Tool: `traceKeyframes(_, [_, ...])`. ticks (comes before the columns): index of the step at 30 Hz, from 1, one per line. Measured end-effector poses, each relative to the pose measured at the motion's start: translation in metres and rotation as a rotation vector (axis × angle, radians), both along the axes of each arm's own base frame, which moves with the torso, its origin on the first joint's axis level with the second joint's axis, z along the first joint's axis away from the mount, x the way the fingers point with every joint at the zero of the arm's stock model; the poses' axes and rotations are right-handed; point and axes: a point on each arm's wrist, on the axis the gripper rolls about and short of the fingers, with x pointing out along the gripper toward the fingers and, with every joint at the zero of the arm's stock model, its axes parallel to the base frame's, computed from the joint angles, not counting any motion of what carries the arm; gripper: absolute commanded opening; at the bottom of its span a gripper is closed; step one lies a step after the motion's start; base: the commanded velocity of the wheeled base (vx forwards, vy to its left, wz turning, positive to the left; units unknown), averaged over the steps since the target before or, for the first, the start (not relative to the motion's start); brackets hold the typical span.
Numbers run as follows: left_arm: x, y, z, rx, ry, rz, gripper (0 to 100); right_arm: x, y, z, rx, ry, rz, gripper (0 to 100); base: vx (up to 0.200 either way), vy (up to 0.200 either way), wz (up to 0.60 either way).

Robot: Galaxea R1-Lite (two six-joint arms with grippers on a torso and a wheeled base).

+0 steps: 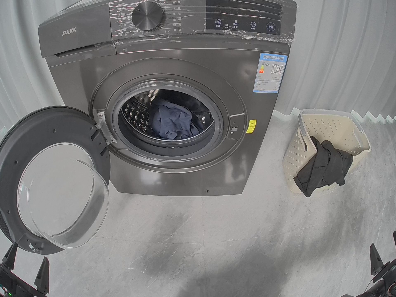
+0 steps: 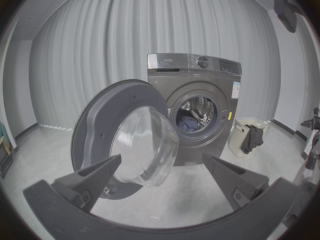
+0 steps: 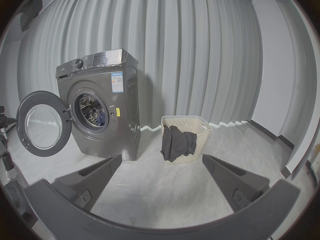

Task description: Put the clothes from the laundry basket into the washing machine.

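Observation:
A grey washing machine (image 1: 165, 62) stands ahead with its round door (image 1: 53, 178) swung wide to the left. Blue-grey clothes (image 1: 173, 122) lie inside the drum. To its right a cream laundry basket (image 1: 330, 128) sits on the floor, with a dark garment (image 1: 324, 168) draped over its front rim. My left gripper (image 2: 161, 162) is open and holds nothing, low at the left, well short of the door. My right gripper (image 3: 161, 162) is also open with nothing in it, low at the right, facing the laundry basket (image 3: 186, 130) and dark garment (image 3: 176, 144) from a distance.
Pale marbled floor (image 1: 214, 236) spreads between me and the machine. The open door (image 2: 116, 134) juts out into the left side of that space. White pleated curtains (image 3: 200, 50) line the walls behind.

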Motion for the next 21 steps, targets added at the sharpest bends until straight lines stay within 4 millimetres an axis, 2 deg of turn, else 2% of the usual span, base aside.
traceKeyframes(8, [-0.0032,-0.0007,-0.008,0.004,0.032,-0.054,100,-0.0012,0.0033,-0.0031,0.026,-0.015,0.119,100,0.0,0.0,0.0])
traceKeyframes(12, [-0.0037,-0.0009,-0.0088,-0.007,0.033,-0.066,100,-0.0015,0.0032,-0.0027,0.022,-0.023,0.114,100,0.0,0.0,0.0])
traceKeyframes(21, [-0.0039,-0.0009,-0.0091,-0.008,0.031,-0.069,100,-0.0016,0.0032,-0.0026,0.015,-0.027,0.115,100,0.0,-0.2,0.0])
